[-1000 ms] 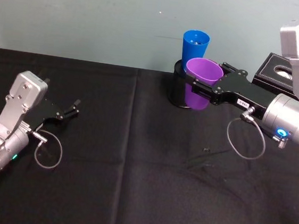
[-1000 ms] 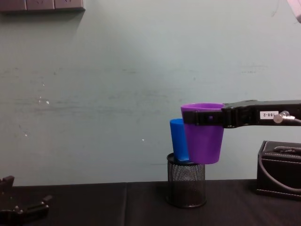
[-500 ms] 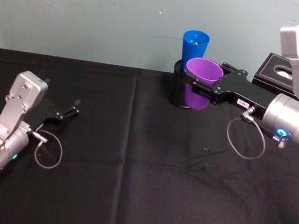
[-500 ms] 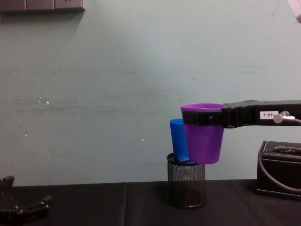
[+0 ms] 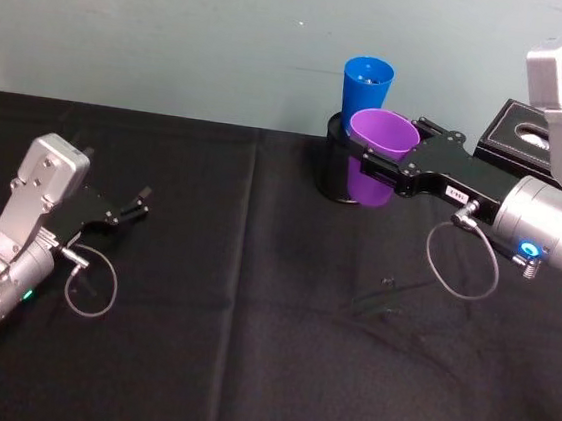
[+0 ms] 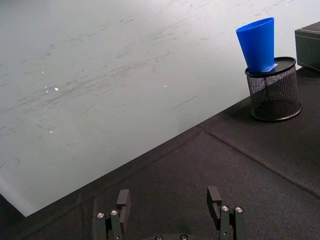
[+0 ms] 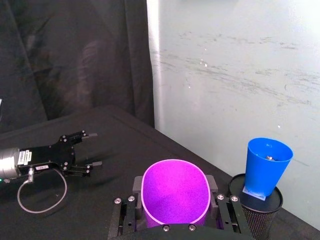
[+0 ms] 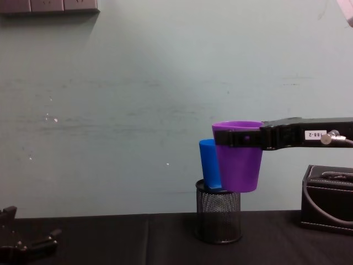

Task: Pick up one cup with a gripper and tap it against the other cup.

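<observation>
The purple cup (image 5: 379, 145) hangs upright in the air, and my right gripper (image 5: 389, 141), the one with the white label, is shut on it just below the rim (image 8: 238, 165). The blue cup (image 5: 366, 87) stands on an upturned black mesh pen holder (image 5: 331, 172) right behind it. From the chest the two cups overlap (image 8: 208, 165). The right wrist view shows a small gap between the purple cup (image 7: 175, 192) and the blue cup (image 7: 267, 164). At the table's left, my left gripper (image 5: 139, 204) rests open, holding nothing (image 6: 168, 200).
A black box (image 5: 530, 136) stands at the back right, beside the pen holder (image 8: 218, 218). A pale wall runs close behind the table's far edge. Black cloth (image 5: 250, 318) covers the table between the arms.
</observation>
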